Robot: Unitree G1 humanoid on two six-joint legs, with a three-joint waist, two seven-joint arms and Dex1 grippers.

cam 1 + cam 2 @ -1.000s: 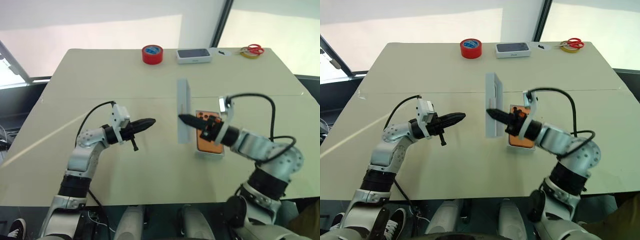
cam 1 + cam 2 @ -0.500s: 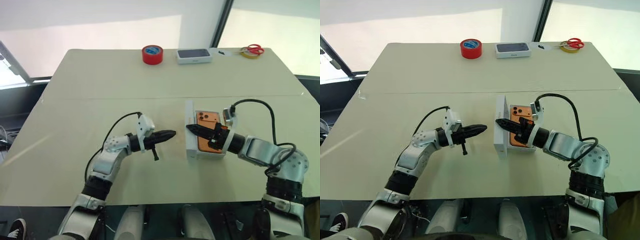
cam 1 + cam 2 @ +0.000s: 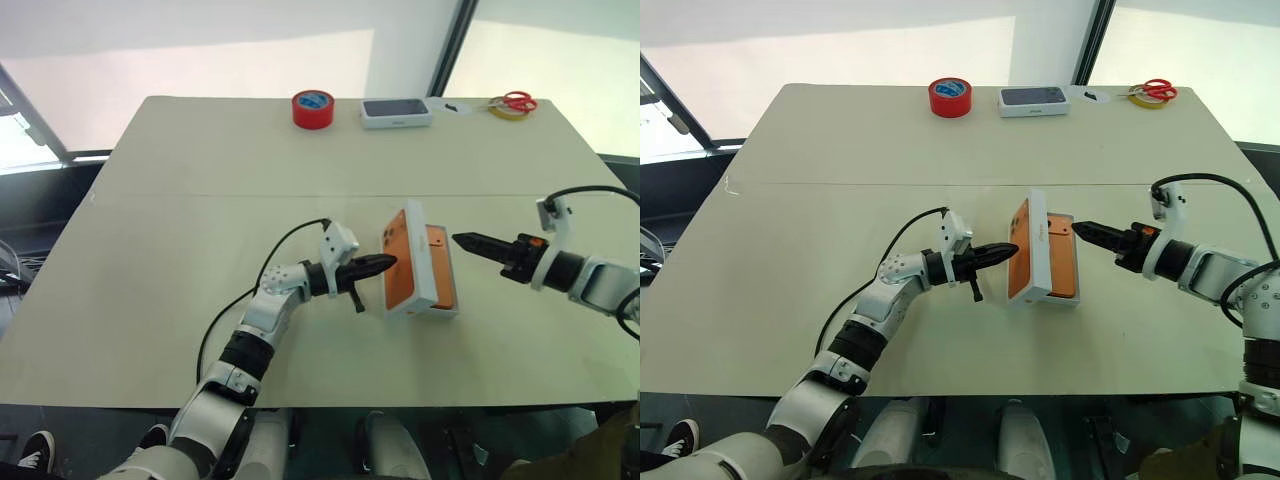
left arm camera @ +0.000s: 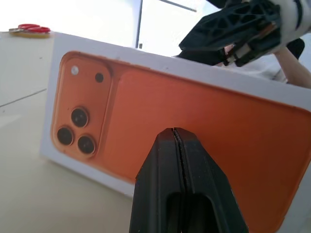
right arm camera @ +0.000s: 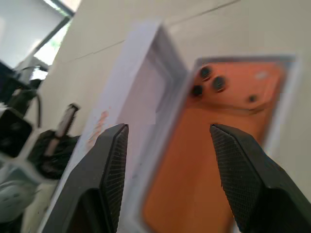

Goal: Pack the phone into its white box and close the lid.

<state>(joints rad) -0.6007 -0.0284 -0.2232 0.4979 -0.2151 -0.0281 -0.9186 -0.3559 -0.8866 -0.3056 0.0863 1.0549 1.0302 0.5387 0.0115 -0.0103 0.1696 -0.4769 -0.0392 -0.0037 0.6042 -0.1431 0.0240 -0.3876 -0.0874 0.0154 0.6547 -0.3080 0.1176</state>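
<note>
The orange phone lies lens side up in the white box at the table's middle right. The lid stands on its long edge along the box's left wall and leans over the phone. Its outer face, printed with an orange phone, is turned to the left. My left gripper is shut, its tip right at that printed face; I cannot tell if it touches. My right gripper hangs open to the right of the box, holding nothing. Between its fingers show the lid's white inside and the phone.
Along the far edge of the table stand a red tape roll and a closed white box with a dark top. Red-handled scissors lie at the far right corner on a yellow roll.
My right gripper has let go of the lid, opened and drawn back to the right. The left gripper has moved right, up to the lid. The lid has tipped over the box.
</note>
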